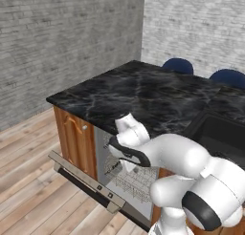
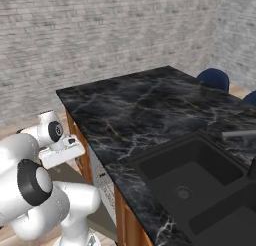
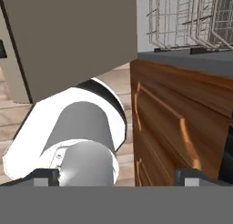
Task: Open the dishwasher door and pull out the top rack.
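The dishwasher door (image 1: 79, 171) hangs open, dropped close to level over the floor, with its dark bar handle (image 1: 91, 190) and small buttons along the outer edge. Wire grid of the top rack (image 1: 125, 177) shows inside the tub behind it. My gripper (image 1: 127, 165) hovers above the door's inner end, just in front of the opening. In the hand view my gripper (image 3: 118, 176) is open, its dark fingertips (image 3: 45, 175) far apart with nothing between them. There the beige door (image 3: 73, 36) sits upper left and the top rack (image 3: 182, 18) upper right, well away from the tips.
A black marble counter (image 1: 143, 93) tops the island, with a black sink (image 2: 190, 175) at its right. An orange-brown cabinet door (image 1: 74, 136) with a curved handle flanks the dishwasher; another cabinet door (image 3: 182, 127) fills the hand view's right. Two blue chairs (image 1: 178, 65) stand behind. Wood floor (image 1: 28, 191) lies to the left.
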You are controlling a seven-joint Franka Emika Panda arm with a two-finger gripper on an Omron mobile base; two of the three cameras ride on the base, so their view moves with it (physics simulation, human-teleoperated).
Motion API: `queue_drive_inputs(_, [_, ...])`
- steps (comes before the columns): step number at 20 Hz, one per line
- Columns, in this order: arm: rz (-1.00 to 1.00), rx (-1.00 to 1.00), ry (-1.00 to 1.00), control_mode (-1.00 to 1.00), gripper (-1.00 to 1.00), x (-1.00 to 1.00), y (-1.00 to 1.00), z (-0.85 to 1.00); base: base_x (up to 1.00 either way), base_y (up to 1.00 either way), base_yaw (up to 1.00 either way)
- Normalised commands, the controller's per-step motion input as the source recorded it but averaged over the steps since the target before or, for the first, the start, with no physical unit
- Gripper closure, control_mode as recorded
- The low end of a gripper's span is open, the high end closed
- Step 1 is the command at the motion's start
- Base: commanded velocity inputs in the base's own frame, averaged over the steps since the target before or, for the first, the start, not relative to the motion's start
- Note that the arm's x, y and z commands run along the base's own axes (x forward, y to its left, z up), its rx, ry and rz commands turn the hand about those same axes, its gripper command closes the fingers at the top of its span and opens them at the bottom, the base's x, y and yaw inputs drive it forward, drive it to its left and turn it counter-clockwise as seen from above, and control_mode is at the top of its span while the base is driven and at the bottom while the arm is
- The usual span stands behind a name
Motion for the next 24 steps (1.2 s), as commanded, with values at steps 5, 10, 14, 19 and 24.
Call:
queue_drive_inputs(5, [0.00, -0.16, -0.16, -1.00, -1.00, 0.34, 0.00, -0.74, 0.00, 0.00, 0.00])
queue_drive_inputs(10, [0.00, -0.11, -0.06, -1.00, -1.00, 0.67, -0.01, -0.32, 0.00, 0.00, 0.00])
queue_drive_inputs(14, [0.00, -0.04, 0.00, -1.00, -1.00, 0.61, 0.00, -0.20, 0.00, 0.00, 0.00])
queue_drive_inputs(19, [0.00, -0.06, 0.00, -1.00, -1.00, 0.41, 0.02, -0.18, 0.00, 0.00, 0.00])
queue_drive_inputs(24, [0.00, -0.11, 0.00, -1.00, -1.00, 0.06, 0.17, -0.37, 0.00, 0.00, 0.00])
